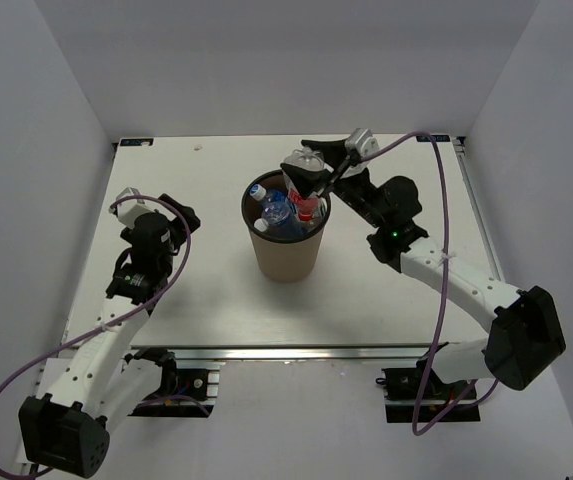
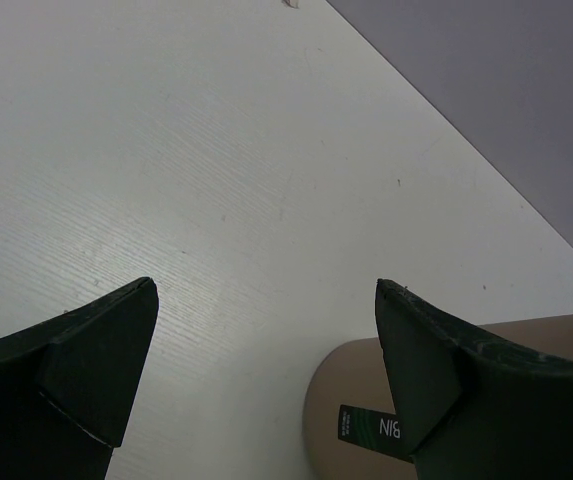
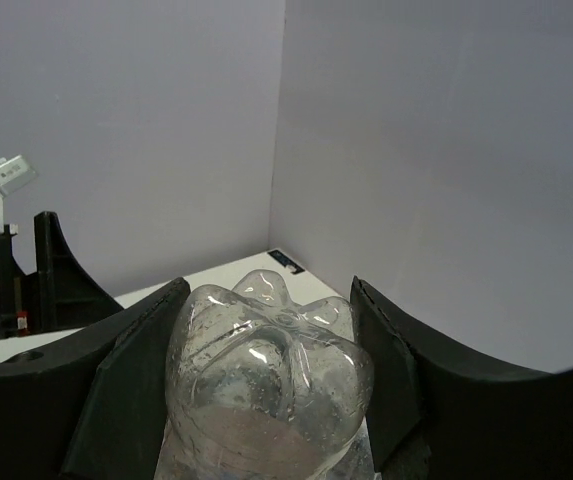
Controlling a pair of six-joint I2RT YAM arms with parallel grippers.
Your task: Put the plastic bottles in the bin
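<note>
The brown round bin [image 1: 286, 258] stands in the middle of the table. Several clear bottles with blue-and-white labels [image 1: 276, 212] lie inside it. My right gripper [image 1: 313, 172] is shut on another clear plastic bottle [image 1: 303, 160] and holds it upside down, base up, over the bin's far right rim. In the right wrist view its ribbed base [image 3: 266, 370] fills the space between my right gripper's [image 3: 266, 285] two fingers. My left gripper [image 1: 178, 218] is open and empty, well above the table left of the bin. The left wrist view shows the gripper [image 2: 266, 300] and the bin's wall [image 2: 356, 410].
White walls close the table at the back and both sides. A metal rail [image 1: 296, 352] runs along the near edge. My left arm [image 3: 6, 270] shows at the left of the right wrist view. A black "BIN" label [image 2: 366, 425] is on the bin's wall.
</note>
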